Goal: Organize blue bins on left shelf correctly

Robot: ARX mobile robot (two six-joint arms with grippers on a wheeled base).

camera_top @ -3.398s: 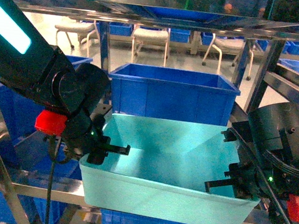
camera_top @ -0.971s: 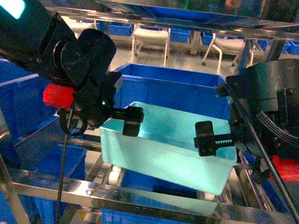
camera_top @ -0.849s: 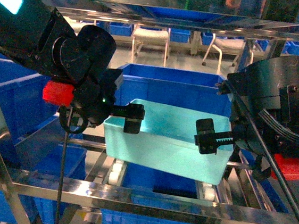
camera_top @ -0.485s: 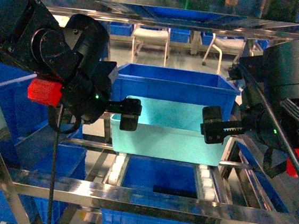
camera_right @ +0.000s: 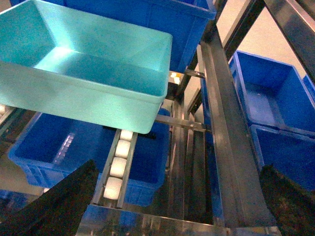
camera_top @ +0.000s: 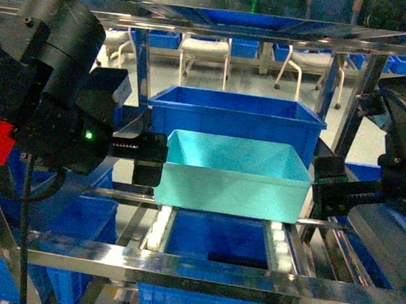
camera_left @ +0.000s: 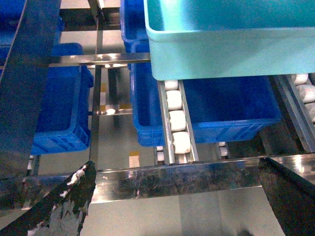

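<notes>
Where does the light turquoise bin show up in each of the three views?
Head: turquoise bin at centre, on the roller lanes, in front of a dark-blue crate.
Left wrist: upper right, its near wall above a roller strip.
Right wrist: upper left, interior visible and empty.
Shared landmark: the white rollers under the bin's front edge.

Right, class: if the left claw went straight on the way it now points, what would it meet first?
Probably the turquoise bin. The left claw sits open at the bin's left end and points toward its side wall. Depth is unclear, so it might slip just in front instead.
</notes>
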